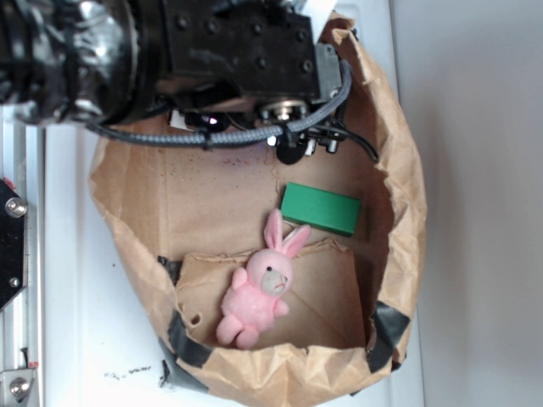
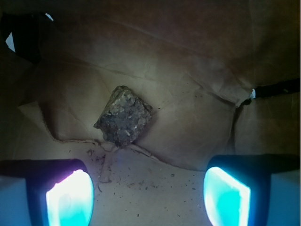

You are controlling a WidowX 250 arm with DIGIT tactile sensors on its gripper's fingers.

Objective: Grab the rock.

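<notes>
Your claw (image 2: pixel 149 195) spread wide and empty, rock (image 2: pixel 123 116) on paper bag (image 2: pixel 197 70) floor ahead of it, untouched, not yet between the pads (image 2: pixel 68 197).

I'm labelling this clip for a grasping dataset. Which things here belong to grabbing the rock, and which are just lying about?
Part of the job:
- rock, on the brown paper, free
- tool, open, fingers not yet either side, above it

Just lying about:
- green block
- pink plush bunny
- brown paper bag holding everything
</notes>
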